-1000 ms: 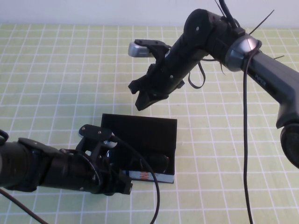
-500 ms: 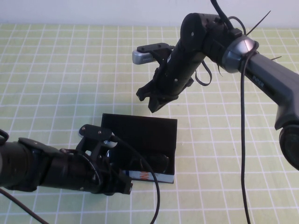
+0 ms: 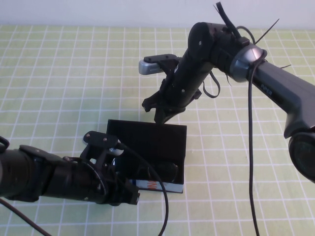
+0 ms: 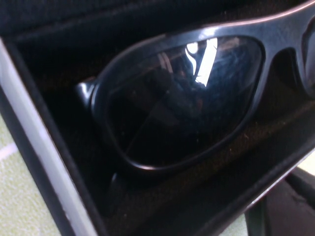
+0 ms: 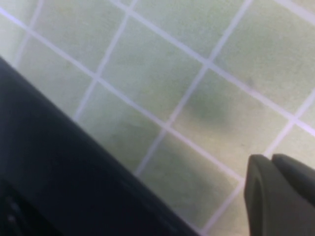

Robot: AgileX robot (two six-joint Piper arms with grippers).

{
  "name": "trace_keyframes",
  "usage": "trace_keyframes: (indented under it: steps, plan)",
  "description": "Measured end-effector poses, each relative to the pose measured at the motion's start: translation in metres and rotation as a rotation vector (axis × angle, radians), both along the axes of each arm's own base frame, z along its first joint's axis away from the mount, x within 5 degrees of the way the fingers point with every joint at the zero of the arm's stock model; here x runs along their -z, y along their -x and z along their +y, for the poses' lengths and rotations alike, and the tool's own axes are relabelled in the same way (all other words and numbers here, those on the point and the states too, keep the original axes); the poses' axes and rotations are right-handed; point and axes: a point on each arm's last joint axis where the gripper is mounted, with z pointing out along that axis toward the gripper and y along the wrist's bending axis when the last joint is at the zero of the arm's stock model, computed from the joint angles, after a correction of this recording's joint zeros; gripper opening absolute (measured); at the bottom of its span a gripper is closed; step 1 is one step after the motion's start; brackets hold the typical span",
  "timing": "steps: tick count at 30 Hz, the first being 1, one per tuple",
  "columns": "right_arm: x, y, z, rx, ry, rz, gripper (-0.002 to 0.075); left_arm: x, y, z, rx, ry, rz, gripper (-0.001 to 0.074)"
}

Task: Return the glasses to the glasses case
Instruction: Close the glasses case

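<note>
Glasses (image 3: 165, 172) lie inside the glasses case (image 3: 147, 140), which sits open in the lower middle of the high view on the green checked tablecloth (image 3: 59, 78). We see the case's flat lid standing up at the back and its front side, printed in blue, white and orange, facing the bottom of the frame. In the left wrist view the glasses (image 4: 187, 98) fill most of the picture: a dark, reflective lens in a thick black rim rests on the black lining, with the pale edge of the case (image 4: 44, 162) running down the left side.

Our left gripper (image 3: 115, 169) reaches in from the lower left of the high view and sits at the left end of the case, against its front corner. It is pinched shut on nothing.

Our right gripper (image 3: 160, 110) hangs in the upper middle of the high view, just above the top edge of the raised lid, pointing down and to the left. We see it holding nothing. Its two dark tips show close together in the right wrist view (image 5: 278, 194), at the lower right, and they meet. The dark case (image 5: 54, 177) crosses the lower left of that picture over the checked cloth (image 5: 187, 73).
</note>
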Motion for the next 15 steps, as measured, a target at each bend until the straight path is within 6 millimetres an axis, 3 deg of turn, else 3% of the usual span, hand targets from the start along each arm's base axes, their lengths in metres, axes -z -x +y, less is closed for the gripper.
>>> trace_keyframes:
  steps: [10,15]
  plan:
    - [0.009,0.009,-0.002,0.032,-0.060,0.078,-0.0011,0.000,0.000,0.000,0.001,0.004,0.002,-0.0002]
    - [-0.013,0.019,-0.003,0.017,-0.103,0.076,-0.0011,0.000,0.000,0.000,-0.006,0.005,0.005,-0.0002]
